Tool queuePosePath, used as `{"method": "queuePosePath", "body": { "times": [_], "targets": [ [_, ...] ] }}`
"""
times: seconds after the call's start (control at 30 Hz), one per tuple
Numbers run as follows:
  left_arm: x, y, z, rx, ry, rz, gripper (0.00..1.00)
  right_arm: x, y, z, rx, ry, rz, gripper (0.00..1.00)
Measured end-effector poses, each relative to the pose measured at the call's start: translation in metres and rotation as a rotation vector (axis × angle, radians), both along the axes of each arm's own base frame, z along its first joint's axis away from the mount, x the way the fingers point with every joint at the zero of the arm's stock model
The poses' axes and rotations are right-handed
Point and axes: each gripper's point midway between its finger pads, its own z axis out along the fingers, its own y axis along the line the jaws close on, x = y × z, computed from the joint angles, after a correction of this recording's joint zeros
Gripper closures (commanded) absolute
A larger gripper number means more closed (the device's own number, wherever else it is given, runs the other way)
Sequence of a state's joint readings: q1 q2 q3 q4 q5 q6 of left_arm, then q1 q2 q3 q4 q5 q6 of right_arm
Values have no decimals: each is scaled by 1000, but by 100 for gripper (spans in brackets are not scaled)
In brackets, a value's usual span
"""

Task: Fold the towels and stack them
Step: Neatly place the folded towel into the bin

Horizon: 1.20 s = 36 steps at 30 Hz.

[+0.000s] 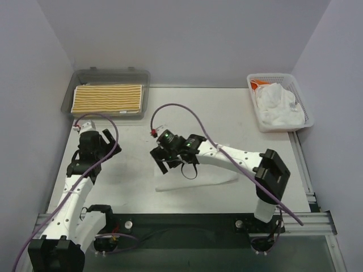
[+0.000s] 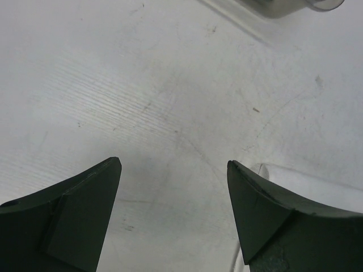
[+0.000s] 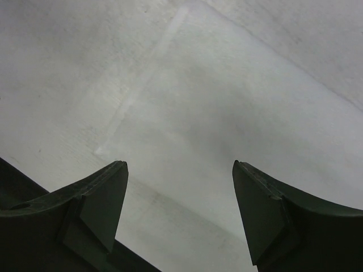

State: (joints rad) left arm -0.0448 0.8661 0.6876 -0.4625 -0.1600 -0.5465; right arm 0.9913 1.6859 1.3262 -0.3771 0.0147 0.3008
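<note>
A white towel (image 1: 211,179) is seen spread flat on the table (image 1: 238,124), directly beneath the right gripper (image 1: 165,161). Its fingers (image 3: 102,198) are held apart above the towel's corner (nothing is gripped). The left gripper (image 1: 101,145) is likewise held spread over bare table, with the towel's edge seen near one finger. A yellow-striped towel (image 1: 108,97) is laid folded in the grey tray (image 1: 110,73), and white towels (image 1: 278,106) are heaped in the basket (image 1: 271,79).

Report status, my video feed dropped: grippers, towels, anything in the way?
Left gripper open, empty. Right gripper open over white towel on table. Yellow striped towel folded in tray. No obstruction seen.
</note>
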Motion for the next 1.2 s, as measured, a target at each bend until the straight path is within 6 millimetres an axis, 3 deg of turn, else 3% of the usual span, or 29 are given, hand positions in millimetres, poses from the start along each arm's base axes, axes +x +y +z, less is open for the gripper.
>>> {"method": "queuePosePath", "body": {
  "times": [0.2,0.4,0.63,0.8,0.83,0.93,1.2],
  "targets": [
    [-14,6,-37,12,111,-3,12,-32,55,-44,-129,24,131,26],
    [-14,16,-44,11,139,29,12,-52,82,-74,-202,40,199,27],
    [-14,16,-44,2,141,30,12,-47,67,-101,-326,39,159,35],
    [-12,7,-45,-34,130,-15,11,-43,67,-104,-349,33,147,71],
    [-12,3,-46,-45,131,-28,10,-43,66,-104,-355,31,143,84],
    [-10,-8,-50,-91,129,-70,8,-40,62,-104,-370,22,133,100],
    [-7,-52,-76,-295,154,-136,3,-36,49,-103,-305,29,109,100]
  ]
}}
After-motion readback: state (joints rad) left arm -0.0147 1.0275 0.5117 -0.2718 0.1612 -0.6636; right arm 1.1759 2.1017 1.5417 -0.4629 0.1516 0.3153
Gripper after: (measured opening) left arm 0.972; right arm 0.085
